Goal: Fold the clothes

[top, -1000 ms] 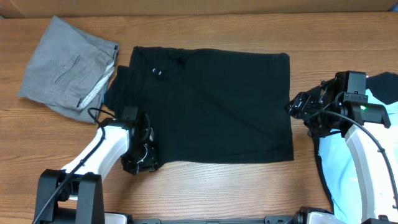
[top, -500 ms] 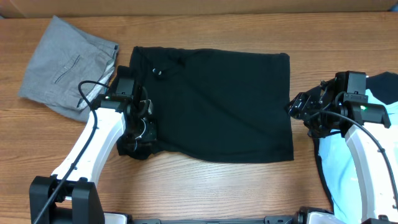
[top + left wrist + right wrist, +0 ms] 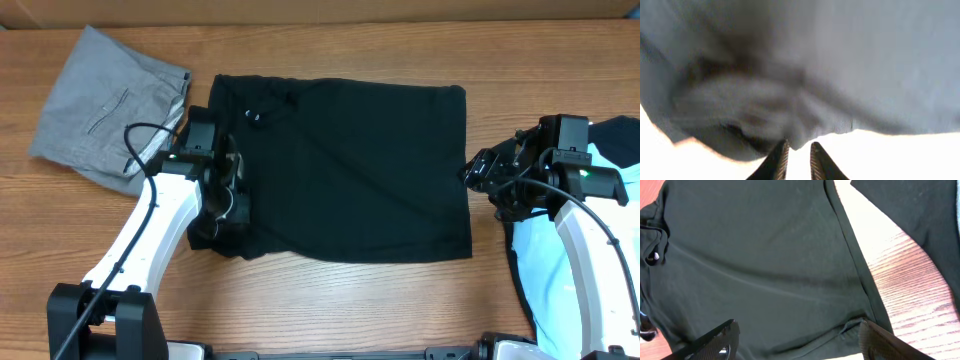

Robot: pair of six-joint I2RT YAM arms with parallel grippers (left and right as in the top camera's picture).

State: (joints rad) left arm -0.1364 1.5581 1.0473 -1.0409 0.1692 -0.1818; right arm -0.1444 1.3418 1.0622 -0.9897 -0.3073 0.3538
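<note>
1 large black fabric shirt [image 3: 350,170] lies spread across the middle of the brown wooden table [image 3: 330,300], its collar end toward the left, where we see a small white mark [image 3: 255,117]. Most of it is flat and roughly rectangular, but its near-left corner is bunched and rumpled. At that corner the left gripper [image 3: 228,207] hovers above the cloth, its white arm reaching in from the table's near-left edge. In the left wrist view its 2 dark fingers [image 3: 776,161] stand close together, with only a narrow slit between them, and the hem of the shirt dips into that slit, but we read them as slightly open, not pinched on the fabric; the picture there is blurred and washed out. The right gripper [image 3: 478,170] hangs just beside the shirt's right edge, apart from it. In the right wrist view its 2 fingers [image 3: 715,344] are spread wide with nothing between them, the shirt and a strip of bare wood below. We also see folded grey fabric trousers [image 3: 105,110] at the far-left corner, just beside the shirt's collar end, and a light-blue fabric tee [image 3: 540,280] at the right edge, partly under the right arm.
</note>
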